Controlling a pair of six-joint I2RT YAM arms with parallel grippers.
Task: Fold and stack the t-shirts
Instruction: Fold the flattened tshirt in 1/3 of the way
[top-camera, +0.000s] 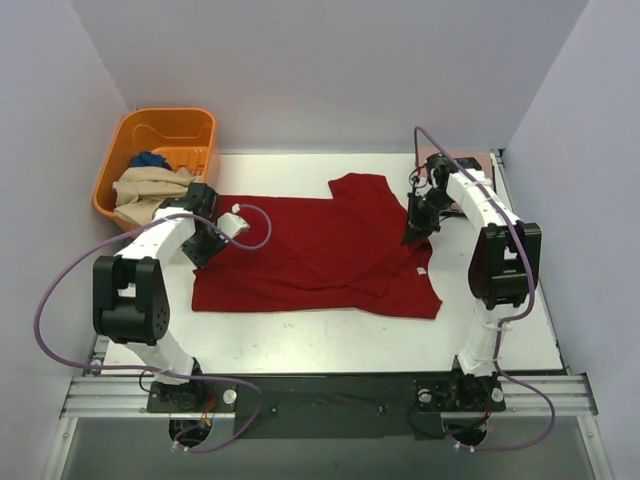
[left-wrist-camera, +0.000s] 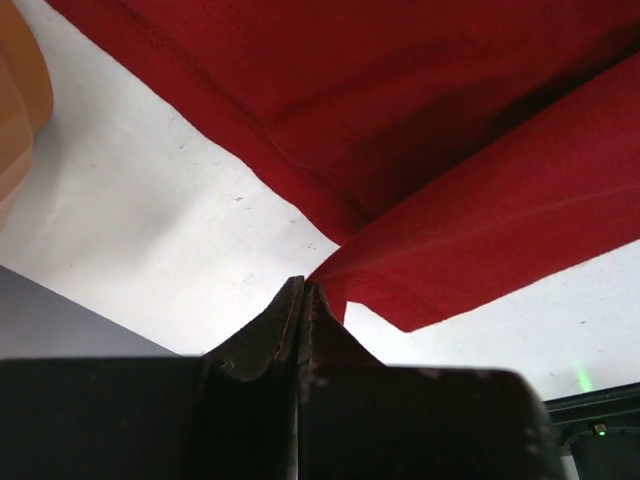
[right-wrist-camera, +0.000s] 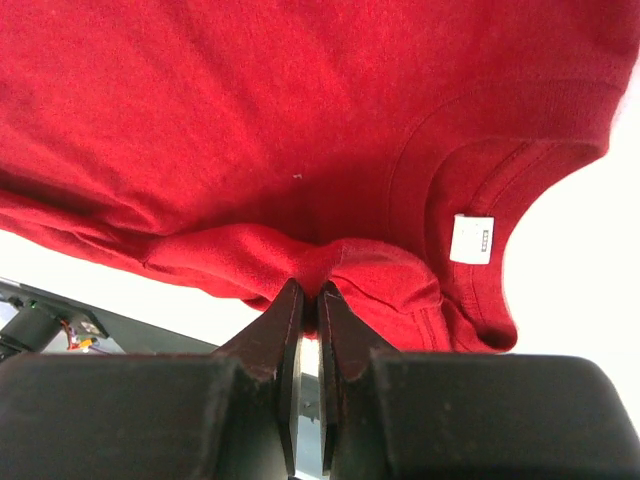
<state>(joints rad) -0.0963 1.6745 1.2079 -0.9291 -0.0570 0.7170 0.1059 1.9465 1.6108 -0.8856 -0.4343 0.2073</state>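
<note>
The dark red t-shirt (top-camera: 320, 250) lies spread across the middle of the white table, with its upper right part folded over. My left gripper (top-camera: 207, 250) is at the shirt's left edge. In the left wrist view its jaws are shut (left-wrist-camera: 304, 290), pinching a corner of the red cloth (left-wrist-camera: 450, 230). My right gripper (top-camera: 414, 233) is at the shirt's right side near the collar. Its jaws are shut (right-wrist-camera: 318, 296) on a bunched fold of the shirt (right-wrist-camera: 250, 130), beside the white neck label (right-wrist-camera: 472, 238).
An orange plastic basket (top-camera: 137, 133) stands at the back left, holding a beige shirt (top-camera: 145, 190) and a blue one (top-camera: 152, 160). A dusty pink cloth (top-camera: 436, 153) shows at the back right behind the right arm. Walls close in the table on three sides.
</note>
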